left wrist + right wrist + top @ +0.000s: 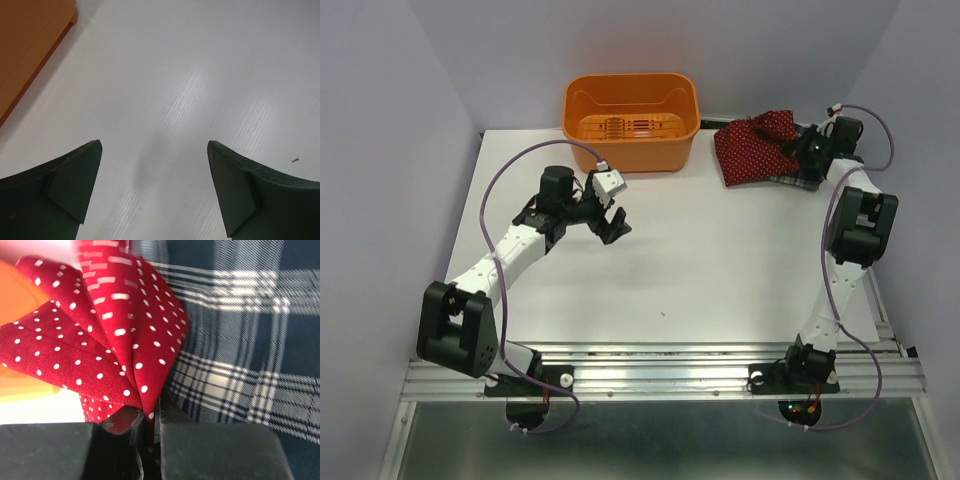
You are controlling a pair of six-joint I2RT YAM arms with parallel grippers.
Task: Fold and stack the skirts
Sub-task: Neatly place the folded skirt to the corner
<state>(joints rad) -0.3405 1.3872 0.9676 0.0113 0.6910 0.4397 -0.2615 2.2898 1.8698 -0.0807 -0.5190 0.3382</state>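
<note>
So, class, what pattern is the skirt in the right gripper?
The skirt is red with white dots; clearest from the right wrist.

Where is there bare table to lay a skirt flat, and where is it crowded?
Free: the white table's middle, between the open left pincer and the right arm. Crowded: the far right corner, where the dark red dotted cloth skirt, pinched in the right pincer, lies on the plaid cloth skirt beside the orange plastic bin.
</note>
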